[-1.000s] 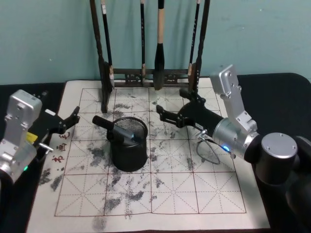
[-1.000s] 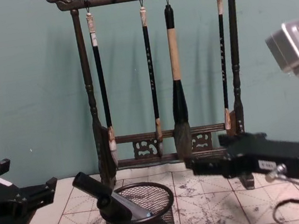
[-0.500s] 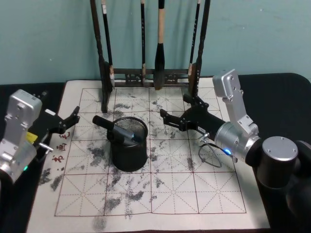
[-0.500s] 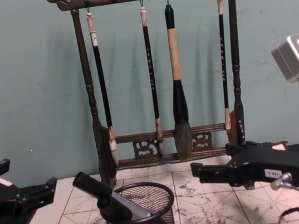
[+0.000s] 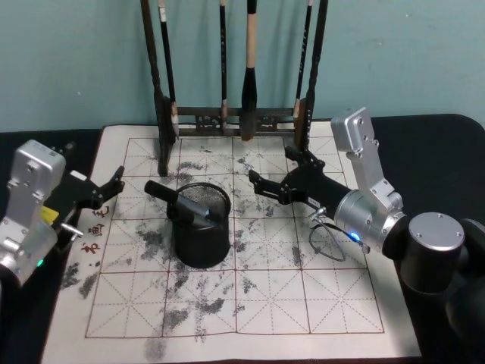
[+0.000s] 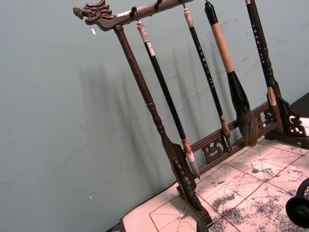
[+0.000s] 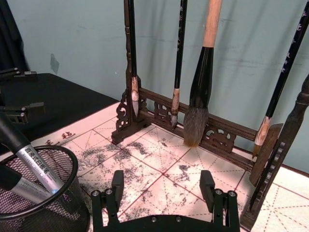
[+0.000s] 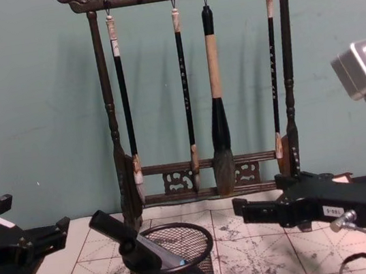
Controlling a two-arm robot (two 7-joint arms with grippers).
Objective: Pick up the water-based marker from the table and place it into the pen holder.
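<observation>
Right gripper (image 5: 274,182), fingers spread and empty, has backed off toward the mat's right side. Water-based marker (image 5: 184,203) leans inside pen holder (image 5: 201,227), mid-mat: placement done. Left gripper (image 5: 114,183) open, parked at left edge.

— What's cut off? Brush rack (image 5: 235,114): top lost past the head view's upper edge.
— Hidden? Water-based marker (image 8: 141,250): lower barrel behind the pen holder (image 8: 172,269) mesh; holder's base cut off in chest view.
</observation>
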